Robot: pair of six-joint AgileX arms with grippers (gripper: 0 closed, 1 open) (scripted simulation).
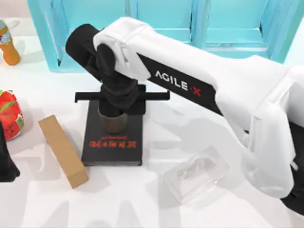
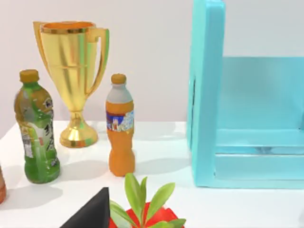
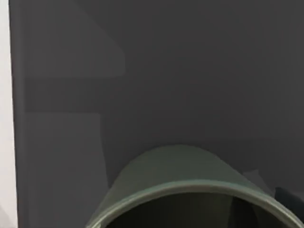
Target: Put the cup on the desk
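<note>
While the right gripper [image 1: 114, 102] sits directly over the upright cup [image 1: 113, 121] on the black book [image 1: 113, 142] (left arm's parked), probably touching, I can't tell its grip.

Cardboard box [image 1: 62, 150], tissue pack [image 1: 197, 174] flank book [image 1: 113, 137].

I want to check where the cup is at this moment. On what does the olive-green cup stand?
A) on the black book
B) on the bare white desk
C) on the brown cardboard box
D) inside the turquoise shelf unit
A: in the top view the cup stands upright on the black book, under the right gripper, not yet on the white desk.
</note>
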